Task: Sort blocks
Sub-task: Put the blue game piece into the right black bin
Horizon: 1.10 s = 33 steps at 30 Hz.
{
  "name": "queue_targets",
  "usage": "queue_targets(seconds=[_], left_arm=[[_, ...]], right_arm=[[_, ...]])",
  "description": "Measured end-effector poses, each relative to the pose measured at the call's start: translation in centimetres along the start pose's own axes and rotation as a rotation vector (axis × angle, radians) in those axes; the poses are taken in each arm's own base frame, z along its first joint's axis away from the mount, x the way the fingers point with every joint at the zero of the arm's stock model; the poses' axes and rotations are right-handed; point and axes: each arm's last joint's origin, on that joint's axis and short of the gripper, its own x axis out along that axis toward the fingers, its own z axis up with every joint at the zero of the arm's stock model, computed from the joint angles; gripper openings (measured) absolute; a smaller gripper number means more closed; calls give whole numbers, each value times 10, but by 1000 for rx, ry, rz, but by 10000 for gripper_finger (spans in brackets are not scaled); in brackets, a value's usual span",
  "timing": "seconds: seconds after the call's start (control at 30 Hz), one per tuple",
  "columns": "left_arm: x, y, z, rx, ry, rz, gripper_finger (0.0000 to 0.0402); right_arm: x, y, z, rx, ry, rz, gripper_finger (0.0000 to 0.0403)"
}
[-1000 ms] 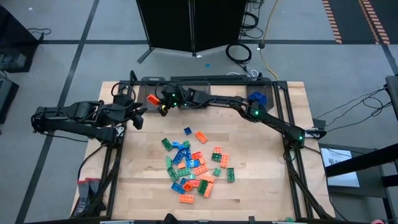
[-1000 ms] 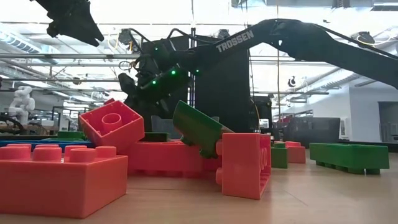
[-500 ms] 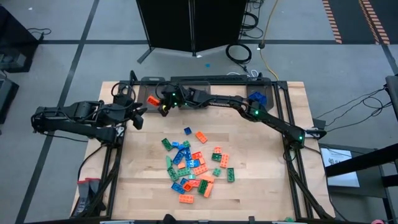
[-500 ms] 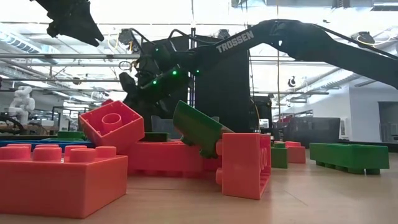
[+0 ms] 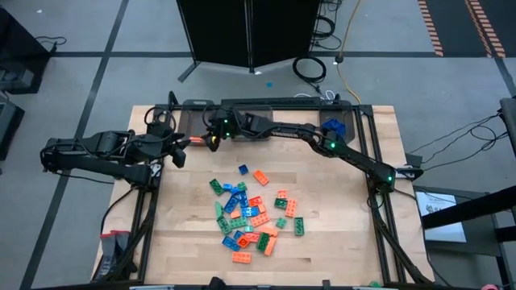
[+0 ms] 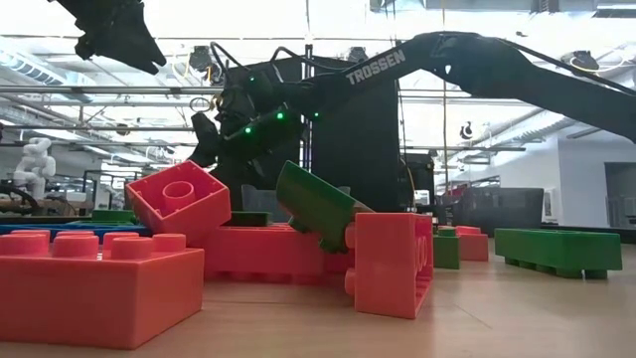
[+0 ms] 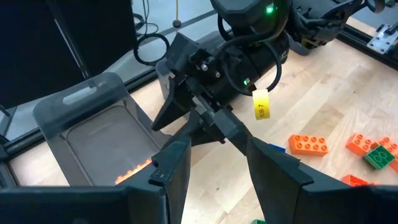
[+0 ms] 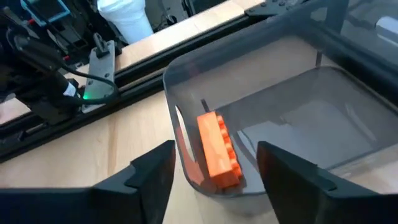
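My right gripper (image 8: 214, 163) is parked over the left-most grey bin (image 8: 292, 99) at the far edge of the table (image 5: 339, 242), fingers (image 8: 149, 177) spread apart with nothing between them. Looking past those fingers I can see an orange block (image 8: 219, 151) lying inside that bin, up against the near wall, clear of both fingertips. From overhead the same brick shows as a thin orange sliver (image 5: 196, 142) just beside my right gripper's tip (image 5: 211, 138). My left gripper (image 5: 179, 149) hangs at the left side of the table, close to the same bin and pointing toward my right arm; its fingers (image 7: 171, 168) stand partly apart and there's nothing held in them. Through my left wrist camera I can see my right wrist with its yellow tag (image 7: 262, 104) right in front, and an orange glow (image 7: 134, 171) through the bin's translucent wall (image 7: 93, 118). The rest of the blocks (image 5: 251, 216) sit in a loose pile of orange, green and blue in the middle of the table, well apart from both grippers. A couple of blue ones (image 5: 334, 127) sit in the bin at the far right. From table level a tilted orange brick (image 6: 179, 204) and a green one (image 6: 318, 204) lean on the pile up front
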Motion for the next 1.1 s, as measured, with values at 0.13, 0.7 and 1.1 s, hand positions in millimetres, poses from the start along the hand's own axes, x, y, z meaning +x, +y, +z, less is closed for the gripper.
queue_targets(seconds=[0.13, 0.7, 1.1], left_arm=[[0, 0, 0, 0, 0, 0, 160], [0, 1, -2, 14, 14, 12, 160], [0, 1, -2, 13, 13, 15, 160]], right_arm=[[-9, 6, 19, -24, -85, 66, 230], [-121, 82, 13, -638, 728, 121, 227], [-60, 83, -52, -725, 819, 118, 250]])
